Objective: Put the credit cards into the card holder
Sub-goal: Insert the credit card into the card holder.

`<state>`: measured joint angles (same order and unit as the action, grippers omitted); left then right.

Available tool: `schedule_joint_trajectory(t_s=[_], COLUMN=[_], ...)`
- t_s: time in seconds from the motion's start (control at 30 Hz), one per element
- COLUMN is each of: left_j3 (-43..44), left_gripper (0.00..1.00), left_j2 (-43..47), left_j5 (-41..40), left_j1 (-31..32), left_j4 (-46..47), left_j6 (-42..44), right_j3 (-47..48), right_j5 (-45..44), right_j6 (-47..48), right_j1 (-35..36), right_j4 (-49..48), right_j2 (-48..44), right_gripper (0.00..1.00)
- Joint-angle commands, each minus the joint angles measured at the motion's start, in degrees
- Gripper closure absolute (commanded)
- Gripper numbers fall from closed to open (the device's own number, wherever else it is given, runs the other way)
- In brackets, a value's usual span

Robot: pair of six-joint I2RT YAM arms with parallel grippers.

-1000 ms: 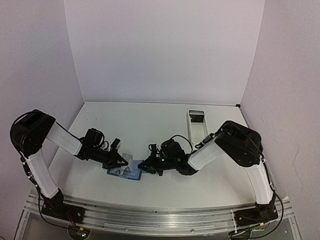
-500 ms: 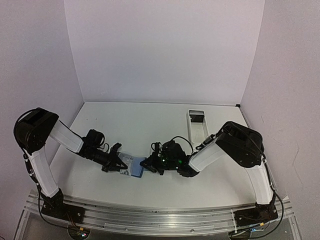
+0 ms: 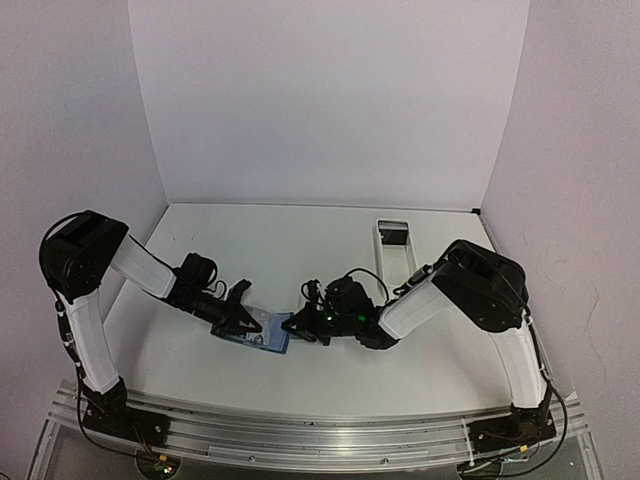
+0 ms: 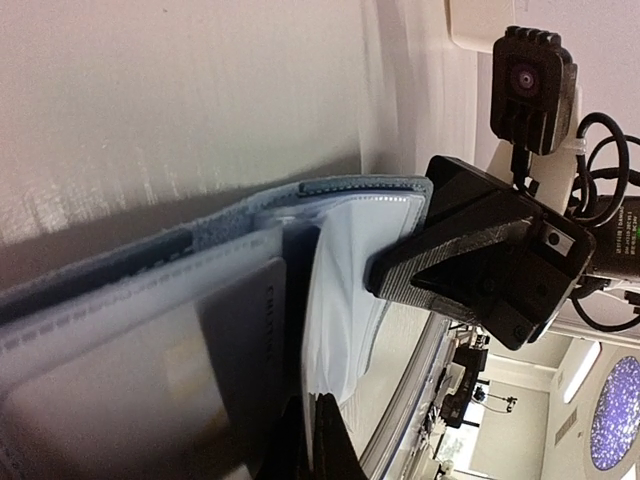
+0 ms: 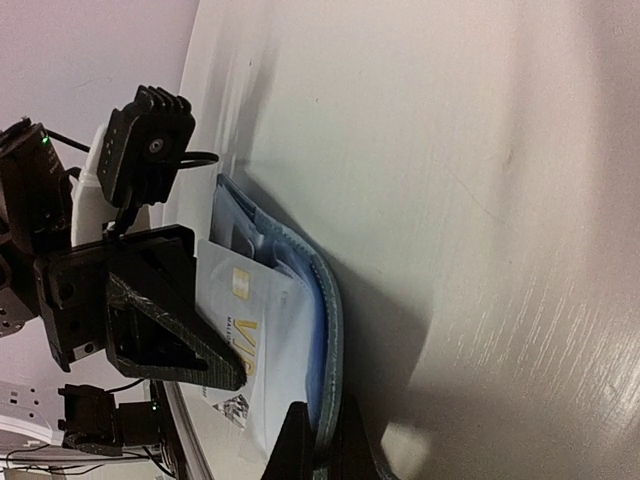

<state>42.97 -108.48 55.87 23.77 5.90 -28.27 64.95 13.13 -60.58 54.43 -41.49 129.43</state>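
The card holder (image 3: 266, 339), a blue folding wallet, sits between my two grippers near the front middle of the table. My right gripper (image 5: 321, 402) is shut on its stitched blue outer edge (image 5: 331, 330). My left gripper (image 4: 310, 397) is shut on a thin pale inner flap (image 4: 345, 290) of the wallet, holding a pocket apart. A credit card (image 5: 238, 325), white with a gold chip and gold letters, stands partly in the wallet next to that flap; it shows as a grey card (image 4: 235, 340) in the left wrist view. The two grippers (image 3: 250, 322) (image 3: 292, 327) almost touch.
A long white tray (image 3: 395, 250) lies at the back right, well away from the wallet. White walls close off the back and both sides. Both arms stretch low over the table towards its middle.
The left gripper has barely moved and is still close to the right gripper. The wallet is still open with its pale inside showing. The right gripper barely moved.
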Motion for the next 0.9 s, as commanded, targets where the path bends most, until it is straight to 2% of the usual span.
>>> schedule_joint_trajectory(t_s=[0.0,0.1,0.23,0.3,0.5,0.67,0.87], left_j3=[1.06,0.79,3.62,5.5,10.77,15.76,18.37], left_gripper=[1.0,1.0,0.98,0.9,0.56,0.31,0.16], left_j2=[-3.04,-3.33,-3.25,-2.79,-1.17,-0.42,0.1], left_j5=[-0.63,0.31,-1.13,-2.57,-7.24,-10.46,-14.52], left_j1=[3.01,3.64,3.6,3.16,1.54,1.54,1.77], left_j4=[-1.38,-0.16,-4.7,-10.1,-23.79,-31.32,-35.73], left_j6=[-0.03,-1.48,1.49,3.59,9.35,8.82,6.61], right_j3=[2.02,2.85,2.19,1.6,1.21,1.41,1.63], right_j5=[2.75,2.84,2.04,1.01,-1.03,-1.41,-1.13], right_j6=[2.74,2.93,2.83,2.83,2.98,3.52,4.14], right_j1=[0.66,0.68,0.66,0.59,0.63,0.63,0.65], right_j4=[1.38,1.4,1.71,2.18,4.22,5.01,4.89], right_j2=[1.74,2.13,1.39,0.83,-0.09,-0.53,-0.72], right_gripper=[1.0,1.0,1.0,1.0,1.0,1.0,1.0])
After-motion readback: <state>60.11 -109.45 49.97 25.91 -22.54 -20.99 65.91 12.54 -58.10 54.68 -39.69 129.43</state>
